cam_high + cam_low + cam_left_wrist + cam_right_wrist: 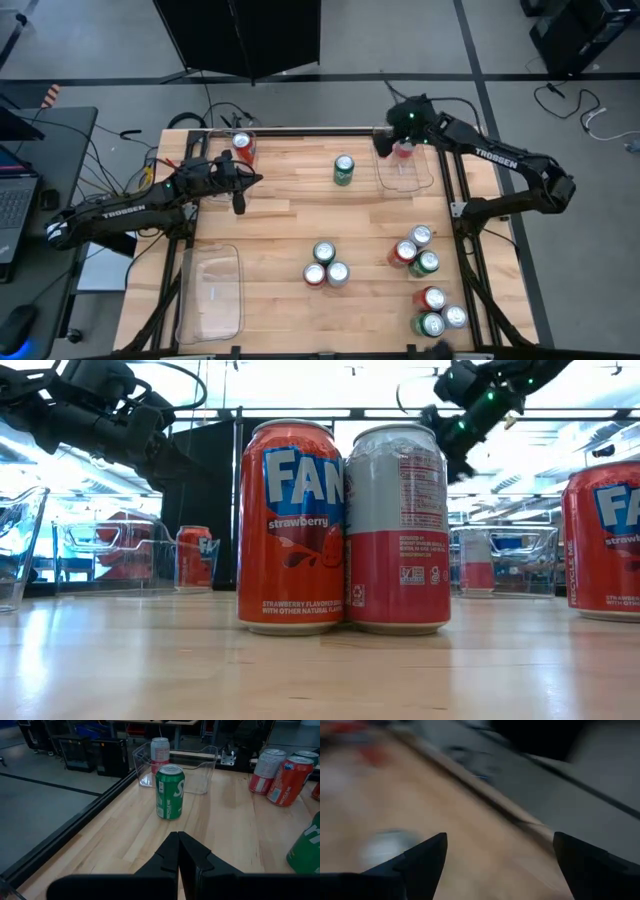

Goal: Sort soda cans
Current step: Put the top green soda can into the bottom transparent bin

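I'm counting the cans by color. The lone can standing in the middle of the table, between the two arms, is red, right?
Not quite. That lone can is green, not red, as the high view shows. It does stand alone in the middle, between the two arms.

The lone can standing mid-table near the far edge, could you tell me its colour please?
Green, with a silver top; the left wrist view shows it best.

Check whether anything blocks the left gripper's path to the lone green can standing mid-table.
Nothing visible does. The shut left gripper faces the green metal soda can across bare wooden table; the clear plastic bin sits beyond it.
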### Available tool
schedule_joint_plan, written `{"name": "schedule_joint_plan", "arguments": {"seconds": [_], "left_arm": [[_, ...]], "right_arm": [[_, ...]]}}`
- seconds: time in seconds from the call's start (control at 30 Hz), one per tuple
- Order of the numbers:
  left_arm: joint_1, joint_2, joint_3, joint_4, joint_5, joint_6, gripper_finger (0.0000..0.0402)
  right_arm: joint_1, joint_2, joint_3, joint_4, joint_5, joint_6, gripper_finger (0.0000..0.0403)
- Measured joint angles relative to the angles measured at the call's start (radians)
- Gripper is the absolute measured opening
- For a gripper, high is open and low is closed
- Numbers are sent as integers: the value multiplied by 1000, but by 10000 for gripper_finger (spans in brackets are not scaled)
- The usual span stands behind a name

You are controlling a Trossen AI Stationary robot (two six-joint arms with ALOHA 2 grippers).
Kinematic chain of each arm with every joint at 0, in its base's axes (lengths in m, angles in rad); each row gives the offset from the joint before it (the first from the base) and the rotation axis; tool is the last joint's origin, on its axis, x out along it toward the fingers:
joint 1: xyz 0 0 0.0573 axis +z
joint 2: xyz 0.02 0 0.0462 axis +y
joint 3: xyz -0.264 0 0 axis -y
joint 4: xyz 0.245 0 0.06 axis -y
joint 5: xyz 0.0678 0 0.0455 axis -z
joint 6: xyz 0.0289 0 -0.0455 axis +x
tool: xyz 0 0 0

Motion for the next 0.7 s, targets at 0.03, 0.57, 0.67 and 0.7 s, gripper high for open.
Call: {"name": "schedule_joint_plan", "arguments": {"seconds": [0.03,0.57,0.67,0.7], "left_arm": [[0,0,0,0,0,0,8],[0,0,0,-10,0,-3,8],[0,0,0,-11,0,-3,8],[0,0,0,-11,0,-3,8]], "right_arm": [[32,0,-10,47,-47,-1,348],[321,278,-71,343,187,-34,350],[314,318,-71,351,185,-19,351],[313,330,-71,353,186,-19,351]]}}
